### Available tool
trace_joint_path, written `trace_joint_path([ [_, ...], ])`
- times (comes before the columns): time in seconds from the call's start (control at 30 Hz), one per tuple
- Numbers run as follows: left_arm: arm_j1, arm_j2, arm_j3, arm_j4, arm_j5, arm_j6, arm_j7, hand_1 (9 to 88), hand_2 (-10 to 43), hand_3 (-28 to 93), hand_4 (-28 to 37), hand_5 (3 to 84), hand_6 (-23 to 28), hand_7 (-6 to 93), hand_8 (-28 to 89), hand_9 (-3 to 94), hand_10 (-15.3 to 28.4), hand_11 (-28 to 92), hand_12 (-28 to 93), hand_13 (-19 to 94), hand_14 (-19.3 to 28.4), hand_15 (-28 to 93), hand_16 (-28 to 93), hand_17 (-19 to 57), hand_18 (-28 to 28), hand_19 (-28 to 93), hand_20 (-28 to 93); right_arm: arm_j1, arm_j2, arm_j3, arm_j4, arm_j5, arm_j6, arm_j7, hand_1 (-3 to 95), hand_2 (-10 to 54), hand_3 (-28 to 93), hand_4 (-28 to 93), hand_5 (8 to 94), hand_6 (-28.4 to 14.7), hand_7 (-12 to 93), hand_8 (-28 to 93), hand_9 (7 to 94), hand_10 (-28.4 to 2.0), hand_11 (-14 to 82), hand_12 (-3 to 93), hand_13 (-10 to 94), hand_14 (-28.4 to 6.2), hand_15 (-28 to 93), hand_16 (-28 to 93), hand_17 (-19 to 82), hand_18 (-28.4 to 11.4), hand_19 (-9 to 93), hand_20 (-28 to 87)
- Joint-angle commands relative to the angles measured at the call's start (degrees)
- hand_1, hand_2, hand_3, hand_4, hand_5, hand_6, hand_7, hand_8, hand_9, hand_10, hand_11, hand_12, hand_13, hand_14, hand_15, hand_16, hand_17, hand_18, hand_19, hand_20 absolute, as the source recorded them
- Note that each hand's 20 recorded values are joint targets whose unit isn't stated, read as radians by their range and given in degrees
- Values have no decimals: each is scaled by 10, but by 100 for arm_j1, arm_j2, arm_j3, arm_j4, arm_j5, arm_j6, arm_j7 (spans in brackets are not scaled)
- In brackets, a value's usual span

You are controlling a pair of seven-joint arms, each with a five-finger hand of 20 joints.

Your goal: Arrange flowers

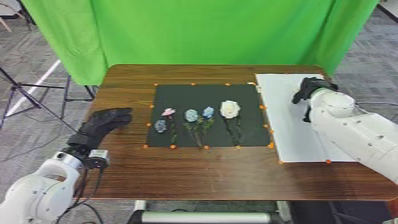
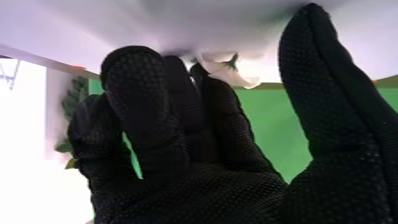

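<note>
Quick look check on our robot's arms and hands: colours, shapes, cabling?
Both arms have white, rounded, segmented shells. The left robot hand and right robot hand wear black gloves, the right one's dotted with a fine raised-looking pattern. By the left wrist sit a small white-and-grey box and dark cables.

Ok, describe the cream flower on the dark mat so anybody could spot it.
On the brown table, find the dark mat left of the white sheet. The cream flower lies rightmost on that mat, its bloom bigger and paler than the pink flower or the blue flowers.
</note>
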Motion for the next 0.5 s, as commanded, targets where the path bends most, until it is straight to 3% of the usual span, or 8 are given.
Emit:
trace_joint_path([
  [0.03,-15,-60,35,18,-41,-59,-2,272,-22,625,-172,446,54,146,-61,433,142,214,140,319,185,189,18,-11,151,101,144,135,-48,-396,102,-61,722,75,401,-50,635,-189,516,-13,134,-79,559,-134,79,182,707,-119,660,295,315,-258,794,655],
  [0.17,-8,-74,32,19,-40,-54,1,272,-19,624,-173,446,55,145,-60,433,141,214,140,319,185,188,18,-11,151,100,144,184,-71,-613,209,-168,1269,41,467,-8,565,-214,607,0,158,-51,661,-125,101,176,736,-104,665,308,338,-249,812,652],
  [0.23,0,-82,33,19,-42,-56,-2,271,-18,625,-173,446,55,145,-60,433,141,214,140,319,185,188,18,-11,151,100,144,226,-104,-816,322,-275,1635,46,578,1,449,-181,673,3,169,10,722,-114,120,174,761,-90,675,319,360,-244,833,650],
  [0.37,16,-89,14,8,-41,-55,-3,271,-15,624,-174,446,55,145,-60,434,141,214,140,319,185,189,18,-11,150,100,144,232,20,-976,230,-390,1776,6,648,-21,441,-187,742,18,187,26,811,-102,92,247,793,-70,698,333,397,-236,866,648],
  [0.5,44,-69,-20,-20,-52,-16,0,270,-14,625,-174,446,55,144,-60,434,141,214,140,319,185,189,18,-11,151,100,144,381,323,-1058,-127,-480,2112,-8,664,-33,451,-205,761,17,186,38,835,-98,76,272,805,-60,703,336,411,-231,878,644],
])
